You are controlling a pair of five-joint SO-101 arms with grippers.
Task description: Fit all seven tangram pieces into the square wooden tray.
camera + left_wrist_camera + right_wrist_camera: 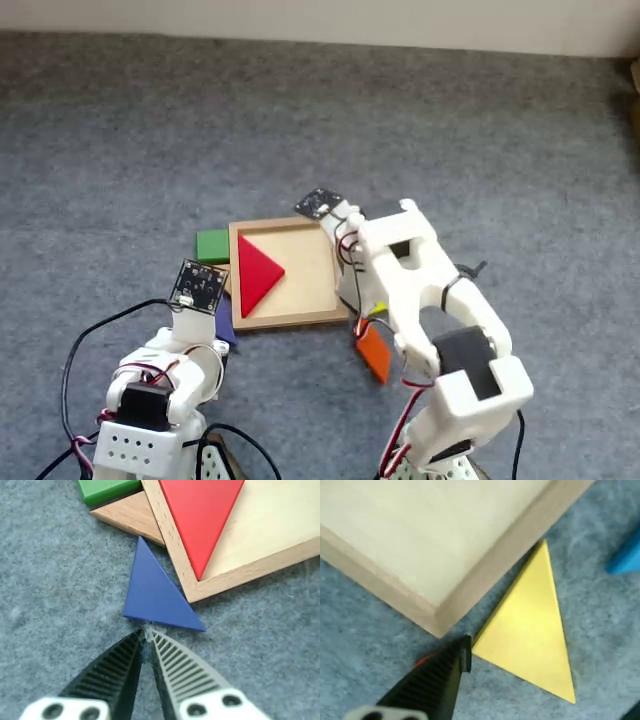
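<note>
Black and grey, the left gripper (146,635) is sitting pinched closed on nothing, its tips just beside an edge of the flat dark-blue wooden triangle (155,597). That triangle is lying off the seven o'clock corner of the square wooden tray (290,322). The right gripper (460,660) is hovering by the flat yellow triangle (530,630), which is lying against the tray's four o'clock corner; this gripper is wide open.

As I am judging it, the task is barely begun. Only the large red triangle (255,272) is lying inside the tray, toward its nine o'clock side. Six pieces are waiting outside:
- the blue and yellow triangles
- a green block (212,246) and a bare-wood triangle (132,517) at nine to ten o'clock
- an orange piece (374,352) at five o'clock
- a light-blue piece (625,560) near the yellow one

Everything is resting on grey carpet (150,150); a pale wall strip (300,20) is running along twelve o'clock.
</note>
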